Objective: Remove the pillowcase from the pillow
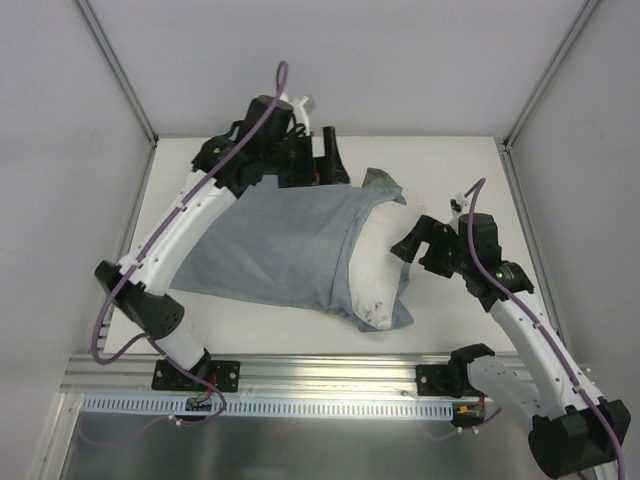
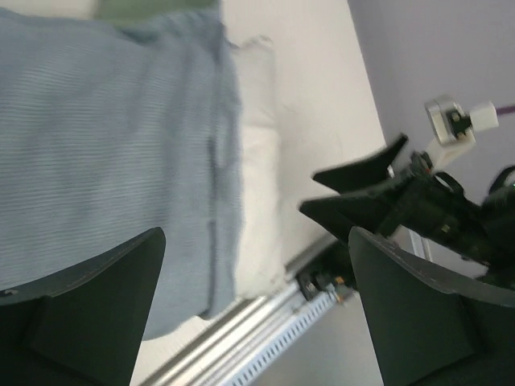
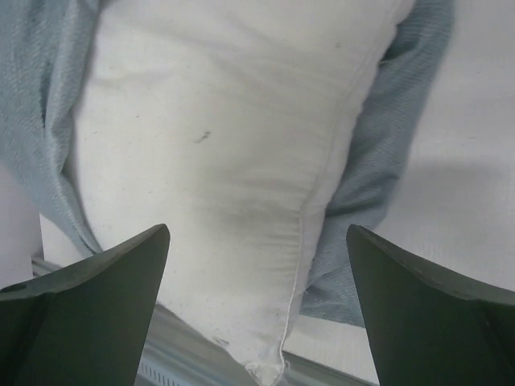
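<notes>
The pillowcase [image 1: 280,250] lies across the middle of the bench [image 1: 450,180] with its plain blue-grey face up. A small olive-green patch shows at its far right corner. The pillow [image 1: 375,270] is mostly inside it. Only the off-white right end pokes out of the case's open mouth, with a few dark specks on the fabric and one corner reaching toward the metal rail [image 1: 330,375] at the near edge of the bench. Blue-grey cloth wraps both sides of that bare end.

The left hand [image 1: 325,165] sits at the far edge of the pillowcase, near the back of the bench. Its fingers [image 2: 105,305] are spread wide with nothing between them. In its own wrist view the cloth lies below and apart from them.

The right hand [image 1: 412,240] hangs just beside the exposed end of the pillow. Its fingers [image 3: 96,297] are also spread wide and grip nothing. The white fabric fills the space beneath them, and whether a fingertip brushes it cannot be told.
</notes>
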